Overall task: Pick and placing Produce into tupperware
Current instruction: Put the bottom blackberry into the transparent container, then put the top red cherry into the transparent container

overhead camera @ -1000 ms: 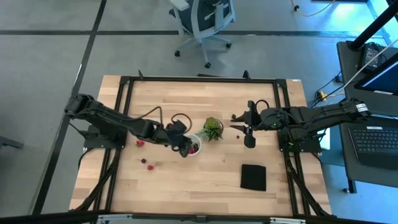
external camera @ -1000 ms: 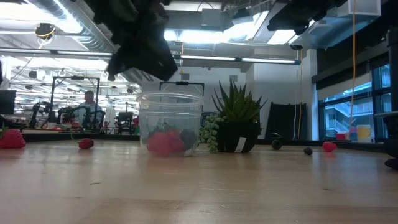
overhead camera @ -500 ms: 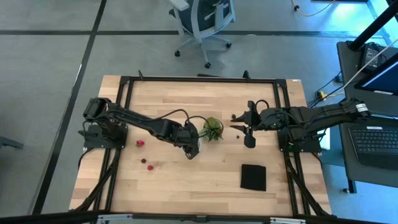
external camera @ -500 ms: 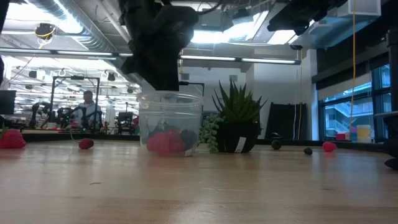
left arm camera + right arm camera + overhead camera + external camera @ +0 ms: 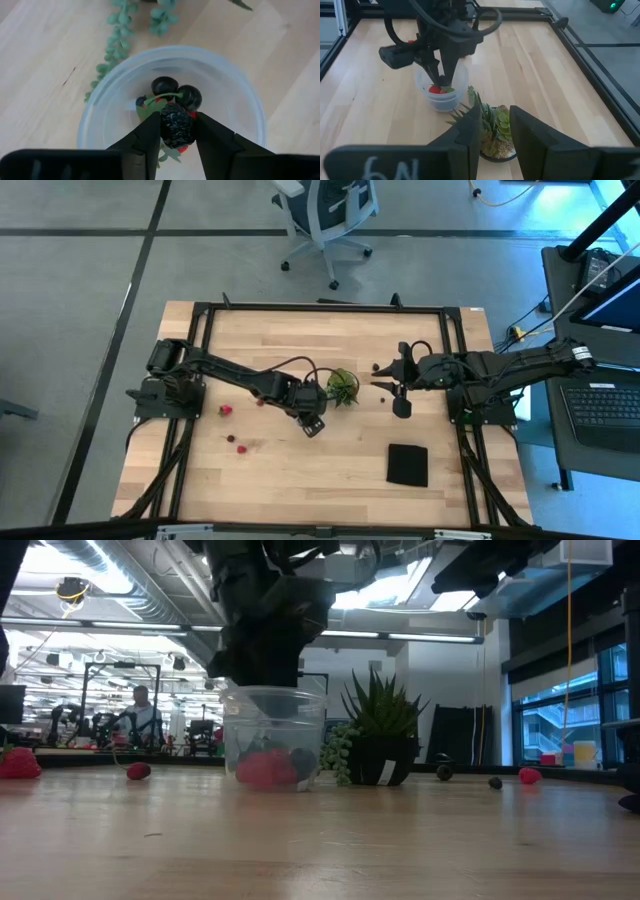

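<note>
Blackberry (image 5: 176, 131) between left fingers (image 5: 150, 137), over tupperware (image 5: 115, 95)

- Both arms are dark, near-black, built of slim jointed links that rise from blocky bases at the table's side rails
- A thin black cable loops loose over the left arm (image 5: 235, 378) near its wrist; another arcs above the right arm (image 5: 500, 366) behind its wrist
- The left gripper (image 5: 176, 131) has two broad matte black fingers (image 5: 150, 137) with flat, angled faces
- A black bar below the right gripper (image 5: 495, 127) carries pale printed characters
</note>
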You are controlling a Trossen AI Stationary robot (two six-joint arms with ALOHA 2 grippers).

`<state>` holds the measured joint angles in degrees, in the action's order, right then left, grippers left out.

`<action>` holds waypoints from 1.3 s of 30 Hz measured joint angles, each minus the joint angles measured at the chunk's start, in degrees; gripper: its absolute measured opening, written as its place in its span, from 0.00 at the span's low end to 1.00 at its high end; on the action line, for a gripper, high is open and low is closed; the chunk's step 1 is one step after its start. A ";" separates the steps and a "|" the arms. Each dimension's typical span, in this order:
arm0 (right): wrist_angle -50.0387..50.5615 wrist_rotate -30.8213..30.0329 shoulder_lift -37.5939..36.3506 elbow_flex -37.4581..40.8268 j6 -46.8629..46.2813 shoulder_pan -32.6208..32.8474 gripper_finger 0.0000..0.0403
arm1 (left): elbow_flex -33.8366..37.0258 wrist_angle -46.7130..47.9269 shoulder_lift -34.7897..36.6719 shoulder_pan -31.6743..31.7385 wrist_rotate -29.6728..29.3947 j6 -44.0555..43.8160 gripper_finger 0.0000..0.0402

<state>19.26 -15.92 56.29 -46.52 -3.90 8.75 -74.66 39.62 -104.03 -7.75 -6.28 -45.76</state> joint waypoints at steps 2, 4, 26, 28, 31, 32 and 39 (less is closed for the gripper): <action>0.16 0.00 0.00 0.00 0.00 0.00 0.26 | 0.01 0.19 0.07 -0.02 0.06 0.00 0.29; 0.16 0.01 0.00 0.00 -0.02 -0.01 0.26 | 0.01 0.14 0.29 -0.02 0.06 -0.07 0.31; 0.12 0.00 0.00 0.00 -0.07 -0.01 0.26 | -3.37 2.36 5.83 0.15 -3.40 4.34 0.45; 0.26 0.02 0.02 0.00 -0.11 0.01 0.26 | -3.45 4.05 8.84 0.15 -4.00 4.82 0.45; 0.31 0.01 0.02 0.00 -0.10 0.01 0.26 | -3.45 7.95 13.15 0.17 -4.29 6.10 0.45; 0.37 0.01 0.02 0.00 -0.05 0.00 0.26 | -3.45 9.50 14.36 0.17 -4.31 6.10 0.45; 0.35 0.00 0.02 -0.02 0.42 -0.01 0.26 | -3.42 21.34 21.12 -0.61 -5.38 5.86 0.45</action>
<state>19.60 -15.92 56.31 -46.54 -3.49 8.74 -78.08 60.96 -82.91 -8.36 -11.66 -39.90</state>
